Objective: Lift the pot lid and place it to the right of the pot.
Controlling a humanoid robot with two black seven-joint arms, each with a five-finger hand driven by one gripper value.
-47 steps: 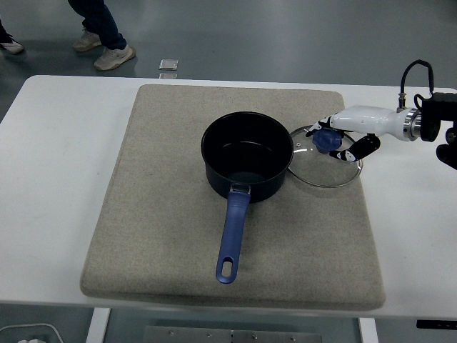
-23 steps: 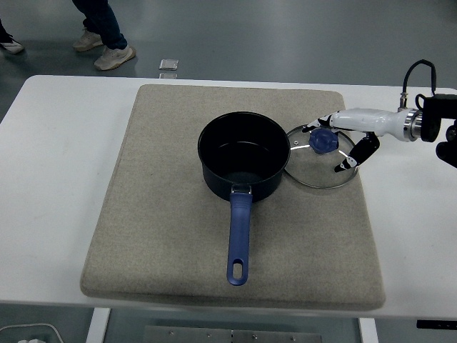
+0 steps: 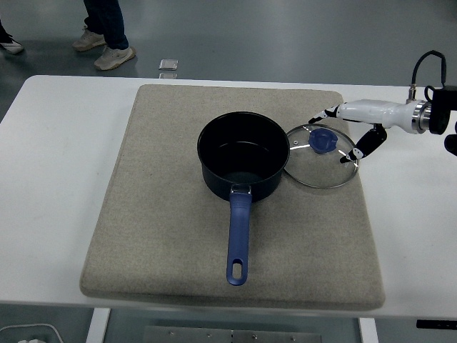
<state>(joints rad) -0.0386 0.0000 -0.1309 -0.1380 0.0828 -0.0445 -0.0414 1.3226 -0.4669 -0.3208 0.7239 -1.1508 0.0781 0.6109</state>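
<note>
The right hand (image 3: 341,136) enters from the right edge with its fingers (image 3: 357,151) spread and nothing grasped; it sits over the far-right rim of the pot lid (image 3: 321,157), clear of the blue knob (image 3: 323,141) just to its left. The lid lies flat on the grey mat (image 3: 164,243), knob up, and its left rim appears to touch the pot (image 3: 245,164). Judged from this, placement is done and the release step is in hand; the next move calls only for retracting rightward without nudging the lid. Beyond the lid, the pot's handle (image 3: 238,239) sets its long axis, pointing toward the table's near edge.
</note>
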